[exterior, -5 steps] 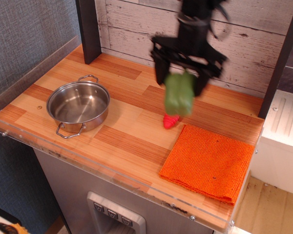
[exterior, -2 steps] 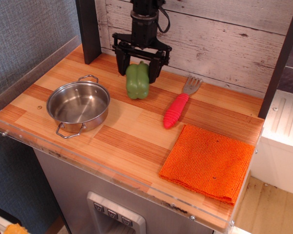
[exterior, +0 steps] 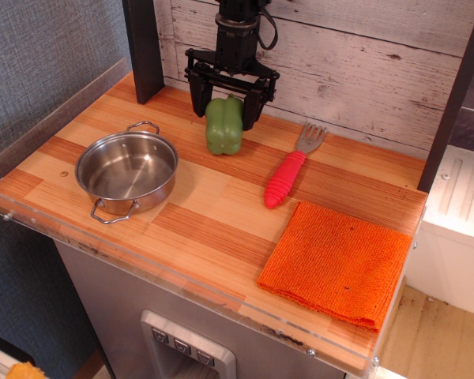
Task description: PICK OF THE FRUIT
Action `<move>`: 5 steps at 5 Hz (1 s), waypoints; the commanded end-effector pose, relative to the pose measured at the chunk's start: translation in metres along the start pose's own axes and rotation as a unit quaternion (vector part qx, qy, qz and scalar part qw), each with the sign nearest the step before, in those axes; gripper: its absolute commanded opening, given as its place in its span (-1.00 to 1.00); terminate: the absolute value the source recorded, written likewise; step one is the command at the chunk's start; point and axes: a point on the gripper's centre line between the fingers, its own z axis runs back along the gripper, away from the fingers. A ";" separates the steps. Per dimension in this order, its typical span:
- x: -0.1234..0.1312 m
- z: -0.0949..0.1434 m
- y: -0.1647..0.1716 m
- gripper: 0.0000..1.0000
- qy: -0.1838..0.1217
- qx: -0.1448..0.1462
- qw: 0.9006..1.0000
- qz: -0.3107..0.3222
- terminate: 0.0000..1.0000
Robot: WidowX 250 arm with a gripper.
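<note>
Even, bright, diffuse light across frame; no hard shadows. Soft highlights on counter (exterior: 213, 221) centre and on steel pot (exterior: 127, 170) rim, mild sheen on green pepper (exterior: 223, 126). Focus sharp throughout, no motion blur. Slight darkening lower left corner. No visible edge distortion; orange cloth (exterior: 336, 262) texture crisp.

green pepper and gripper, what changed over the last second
The gripper carried the green pepper from above the fork left to the back of the counter, beside the pot. Its fingers now straddle the pepper; whether it has let go is unclear. Fork, pot and orange cloth stayed put.
</note>
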 end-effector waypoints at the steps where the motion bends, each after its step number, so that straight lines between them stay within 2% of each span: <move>1: -0.023 0.095 0.008 1.00 -0.159 -0.005 0.987 -0.003 -1.00; 2: -0.043 0.109 0.003 1.00 -0.178 -0.028 0.984 0.009 -1.00; 3: -0.049 0.100 0.001 1.00 -0.154 -0.039 0.987 0.015 -1.00; 4: -0.042 0.070 0.006 1.00 -0.125 -0.020 0.992 0.020 -1.00; 5: -0.030 0.046 0.013 1.00 -0.112 -0.002 0.993 0.026 -1.00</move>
